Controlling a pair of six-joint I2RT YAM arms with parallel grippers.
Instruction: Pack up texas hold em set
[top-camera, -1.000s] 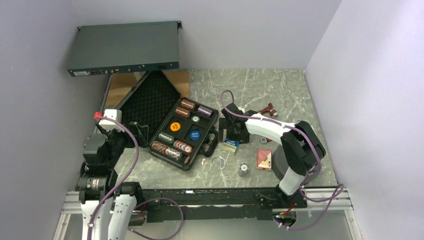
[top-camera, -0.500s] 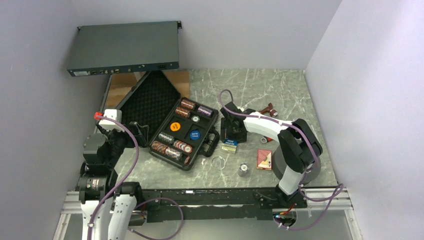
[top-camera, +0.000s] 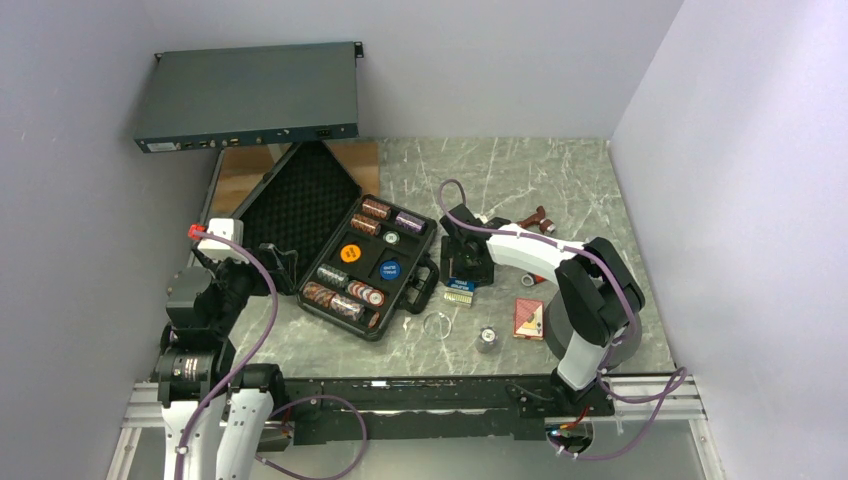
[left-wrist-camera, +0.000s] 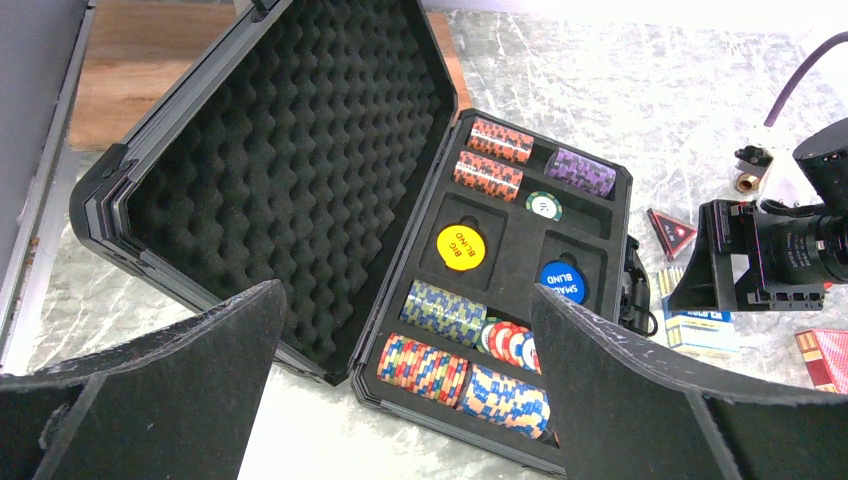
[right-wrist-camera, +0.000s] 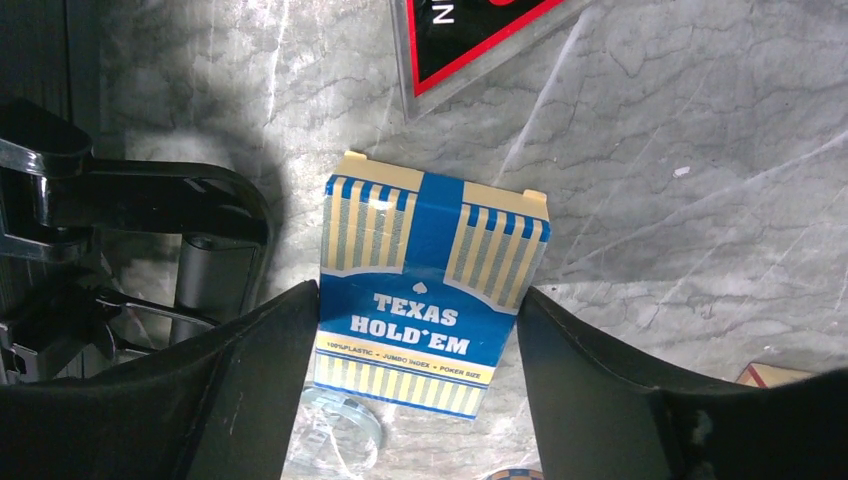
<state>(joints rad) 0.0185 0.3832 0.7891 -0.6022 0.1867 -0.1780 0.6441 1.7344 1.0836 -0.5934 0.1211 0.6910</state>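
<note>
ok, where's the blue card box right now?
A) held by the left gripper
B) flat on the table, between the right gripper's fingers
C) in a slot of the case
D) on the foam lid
B: the right wrist view shows the blue card box lying on the table, outside the case, with the right gripper closed against both its long sides.

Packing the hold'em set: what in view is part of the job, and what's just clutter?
Job: black case, chip rolls, orange disc, blue disc, blue card box, red card box.
Clutter: grey rack unit, red flashlight.
</note>
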